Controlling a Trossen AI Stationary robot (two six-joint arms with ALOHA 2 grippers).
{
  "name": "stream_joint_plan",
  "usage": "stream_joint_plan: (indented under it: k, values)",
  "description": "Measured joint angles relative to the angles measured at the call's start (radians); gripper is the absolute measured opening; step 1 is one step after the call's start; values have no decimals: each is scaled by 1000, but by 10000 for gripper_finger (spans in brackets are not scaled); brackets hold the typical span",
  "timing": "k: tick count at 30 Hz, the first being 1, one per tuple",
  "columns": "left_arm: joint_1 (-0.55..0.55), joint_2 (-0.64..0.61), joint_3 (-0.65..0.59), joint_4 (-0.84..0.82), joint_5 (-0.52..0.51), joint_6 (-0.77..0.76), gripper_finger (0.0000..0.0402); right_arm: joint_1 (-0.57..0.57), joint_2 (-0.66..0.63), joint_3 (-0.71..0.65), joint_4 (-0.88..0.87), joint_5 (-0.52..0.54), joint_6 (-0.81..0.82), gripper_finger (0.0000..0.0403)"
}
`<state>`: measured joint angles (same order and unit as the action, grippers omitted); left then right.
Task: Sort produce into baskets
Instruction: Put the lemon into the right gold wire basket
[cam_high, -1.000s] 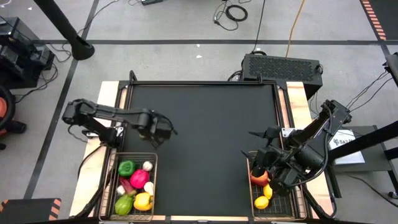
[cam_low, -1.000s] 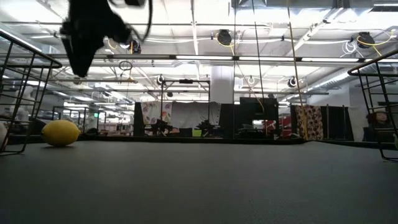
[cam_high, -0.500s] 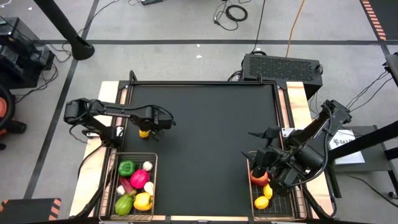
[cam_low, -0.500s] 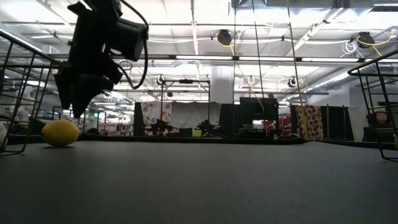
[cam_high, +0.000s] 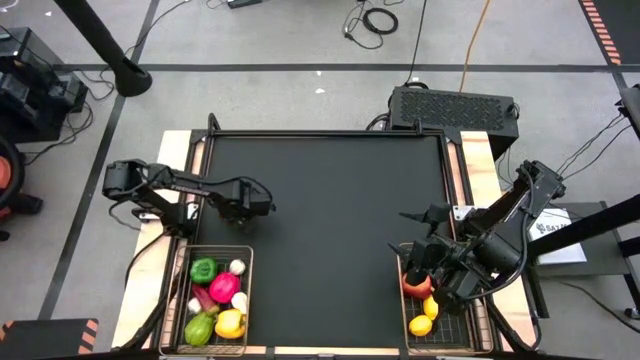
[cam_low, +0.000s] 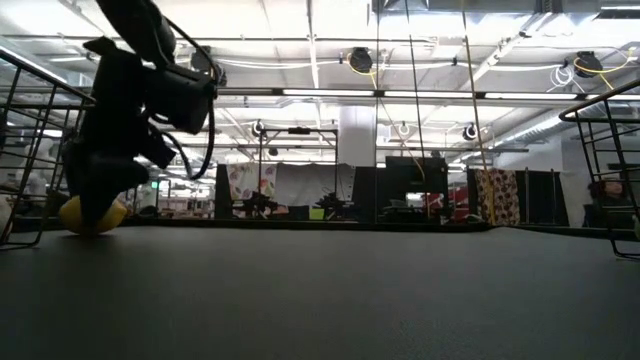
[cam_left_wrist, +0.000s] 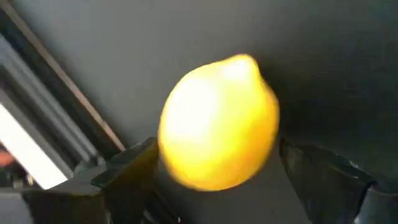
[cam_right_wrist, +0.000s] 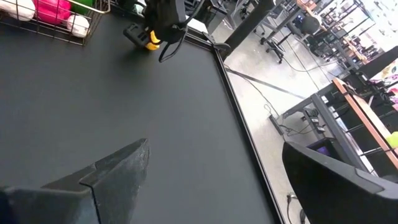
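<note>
- Black tabletop (cam_high: 330, 210) on a grey floor, cables trailing beyond it.
- Left claw (cam_high: 232, 212) is lowered by the left edge, fingers wide around a yellow lemon (cam_left_wrist: 217, 121).
- Left basket (cam_high: 247, 300) holds mixed produce.
- Right claw (cam_high: 420, 262), spread wide and empty, hovers over the right basket (cam_high: 408, 330).

We see the black table top (cam_high: 330, 215) bare across its centre, giving open passage. At seven o'clock the left gold-rimmed wire-mesh basket (cam_high: 248, 290) blocks; at five o'clock its twin (cam_high: 404, 325) sits under the right arm. At nine o'clock a yellow lemon (cam_left_wrist: 217, 121) lies between the left gripper's (cam_high: 231, 209) spread fingers.
</note>
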<state>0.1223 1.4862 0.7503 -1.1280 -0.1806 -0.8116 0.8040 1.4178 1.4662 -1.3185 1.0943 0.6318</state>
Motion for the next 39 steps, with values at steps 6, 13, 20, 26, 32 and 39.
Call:
stream_joint_plan:
  k: [6, 13, 20, 26, 32, 39]
  values:
    - [-14, 0, -41, 88, 71, 61, 338, 0, 0, 0, 0, 1, -7, 356]
    - [-50, 0, -44, 117, 49, 70, 283, 0, 0, 0, 0, 1, -6, 356]
    - [-84, 0, 1, 129, 5, 138, 257, 0, 0, 0, 4, 9, -7, 356]
    - [-113, 0, 144, 128, -51, 234, 256, -24, 0, 0, 23, 10, -13, 356]
    - [-151, 0, 308, 189, -86, 367, 256, -46, 14, -10, 42, 3, -76, 356]
    - [-191, 0, 463, 366, -28, 605, 256, -58, 25, -158, 468, -163, -611, 352]
